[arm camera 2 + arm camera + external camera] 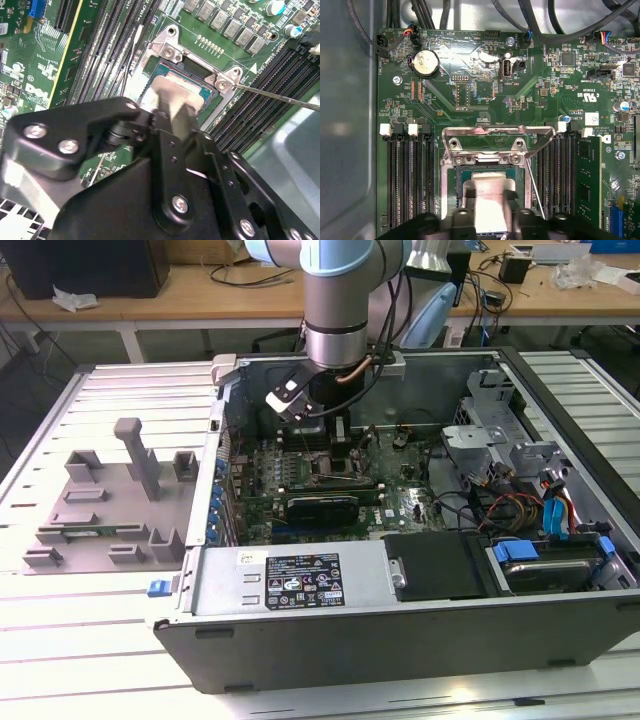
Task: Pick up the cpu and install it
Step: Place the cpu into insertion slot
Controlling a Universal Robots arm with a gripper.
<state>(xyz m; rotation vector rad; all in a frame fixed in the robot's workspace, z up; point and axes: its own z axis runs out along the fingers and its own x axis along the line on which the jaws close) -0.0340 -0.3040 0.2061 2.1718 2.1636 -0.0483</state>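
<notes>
The cpu (487,194) is a silvery square with a pale rim, and it lies level inside the dark socket frame (448,192) on the green motherboard. My gripper (491,220) straddles it, one black finger on each side, and is still closing on it. The second wrist view shows the cpu (176,84) just past the fingertips, low in the socket. The metal bracket (495,134) is swung open away from the socket, and its thin wire lever (280,98) sticks out sideways. In the exterior view the gripper (322,430) reaches down into the open computer case over the motherboard.
Rows of black memory slots (405,180) flank the socket, and one memory stick (585,175) is fitted. A coin battery (425,63) and cables sit beyond. The case walls (300,585), drive bays (500,445) and a grey tray with upright blocks (110,510) surround the work area.
</notes>
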